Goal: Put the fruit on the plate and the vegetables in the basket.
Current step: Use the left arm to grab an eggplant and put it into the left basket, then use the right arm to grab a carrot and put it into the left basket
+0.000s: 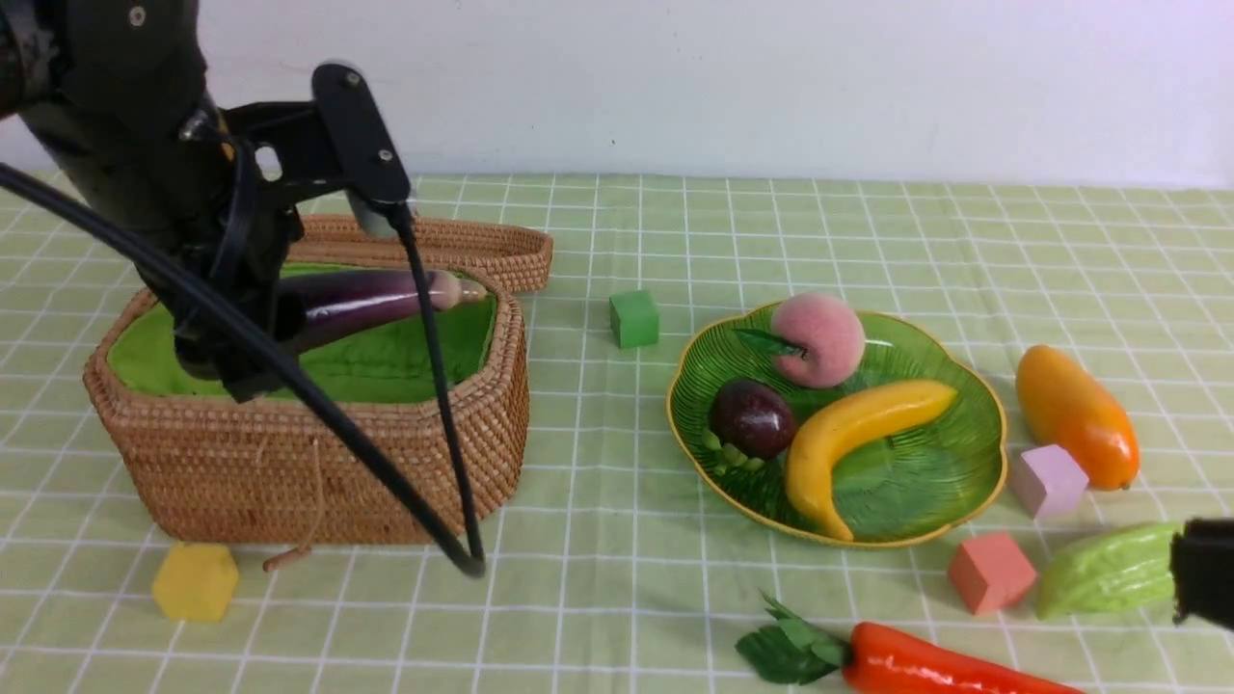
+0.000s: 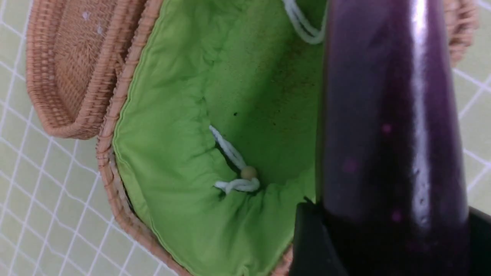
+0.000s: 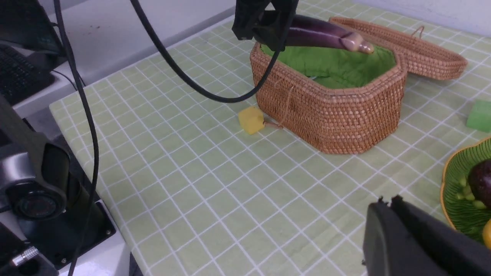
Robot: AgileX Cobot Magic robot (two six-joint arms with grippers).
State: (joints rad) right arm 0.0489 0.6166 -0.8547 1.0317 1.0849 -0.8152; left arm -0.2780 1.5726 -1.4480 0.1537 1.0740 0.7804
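Observation:
My left gripper (image 1: pixel 275 326) is shut on the dark purple eggplant (image 1: pixel 376 294) and holds it level above the open wicker basket (image 1: pixel 318 482). In the left wrist view the eggplant (image 2: pixel 383 115) hangs over the green lining (image 2: pixel 184 115). The green plate (image 1: pixel 906 492) holds the peach (image 1: pixel 819 339), the mangosteen (image 1: pixel 752 417) and the banana (image 1: pixel 858 429). The mango (image 1: pixel 1075 414) lies right of the plate. The bitter gourd (image 1: pixel 1104 571) and the carrot (image 1: pixel 925 665) lie at the front right. My right gripper (image 1: pixel 1205 569) is shut and empty beside the gourd.
Foam cubes lie about: green (image 1: pixel 633 318), yellow (image 1: pixel 195 580), lilac (image 1: pixel 1046 479), salmon (image 1: pixel 991 572). The basket lid (image 1: pixel 463 246) lies open behind the basket. A black cable (image 1: pixel 424 386) hangs in front of the basket. The table edge and equipment (image 3: pixel 34 172) show in the right wrist view.

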